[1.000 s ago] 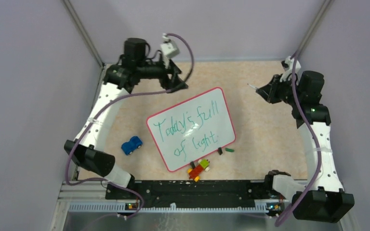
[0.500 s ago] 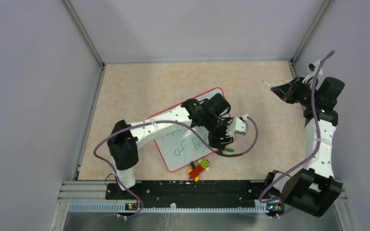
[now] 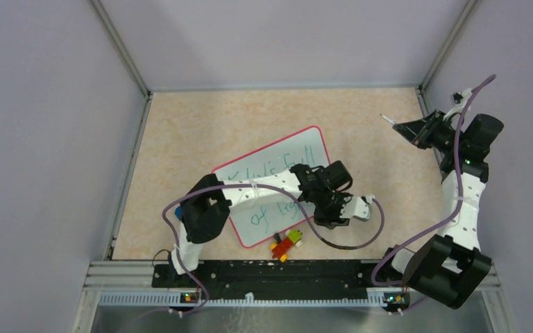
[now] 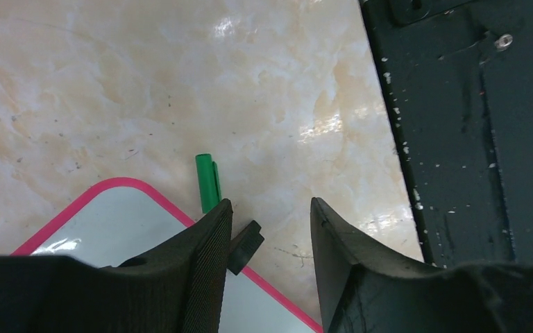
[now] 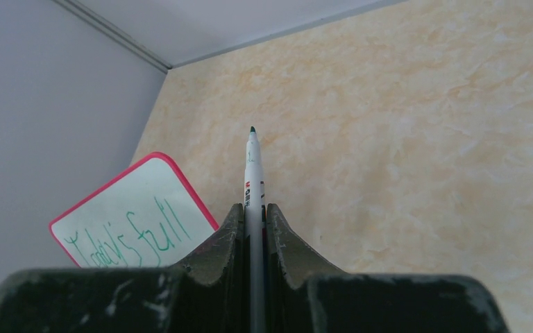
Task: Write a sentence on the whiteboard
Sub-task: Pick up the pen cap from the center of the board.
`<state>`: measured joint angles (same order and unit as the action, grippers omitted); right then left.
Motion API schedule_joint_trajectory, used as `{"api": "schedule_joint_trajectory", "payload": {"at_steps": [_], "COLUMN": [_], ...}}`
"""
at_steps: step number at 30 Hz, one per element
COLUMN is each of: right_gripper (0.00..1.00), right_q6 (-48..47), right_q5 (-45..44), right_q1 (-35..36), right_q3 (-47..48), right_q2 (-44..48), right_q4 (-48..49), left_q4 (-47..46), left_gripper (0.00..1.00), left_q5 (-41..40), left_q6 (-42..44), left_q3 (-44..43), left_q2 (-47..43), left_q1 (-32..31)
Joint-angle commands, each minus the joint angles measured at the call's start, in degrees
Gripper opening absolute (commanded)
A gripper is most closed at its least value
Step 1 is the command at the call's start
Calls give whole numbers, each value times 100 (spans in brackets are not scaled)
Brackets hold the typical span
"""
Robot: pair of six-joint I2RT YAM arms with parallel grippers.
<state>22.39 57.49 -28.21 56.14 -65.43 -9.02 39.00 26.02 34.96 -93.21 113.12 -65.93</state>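
Note:
The whiteboard lies tilted mid-table, its green sentence partly covered by my left arm. My left gripper hangs over the board's near right corner, open. In the left wrist view that gripper has a small black piece on the pink rim beside its left finger, not clamped. A green cap lies just beyond. My right gripper is raised at the far right, shut on the white marker, tip out. The whiteboard shows "Today's full".
A small stack of coloured toy bricks lies off the board's near edge. The black base rail runs along the near side, and it shows in the left wrist view as the black rail close on the right. Grey walls enclose the table.
My left arm swung from the back left across the board to its near right corner, jaws narrowing. The right arm drew back to the right with the marker.

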Motion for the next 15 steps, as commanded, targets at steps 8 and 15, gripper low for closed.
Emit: {"api": "schedule_joint_trajectory", "payload": {"at_steps": [8,15], "right_gripper": [0,0], "right_q6": [98,80], "right_q5": [326,368], "right_q1": [-38,-44], "right_q3": [-23,-24], "right_q2": [109,166], "right_q4": [398,383], "left_q4": [-559,-374], "left_gripper": [48,46], "left_q5": [-727,-923], "left_q6": [334,464], "left_q3": [-298,-627], "left_q2": [686,1162], "left_q1": [-69,-69]}}
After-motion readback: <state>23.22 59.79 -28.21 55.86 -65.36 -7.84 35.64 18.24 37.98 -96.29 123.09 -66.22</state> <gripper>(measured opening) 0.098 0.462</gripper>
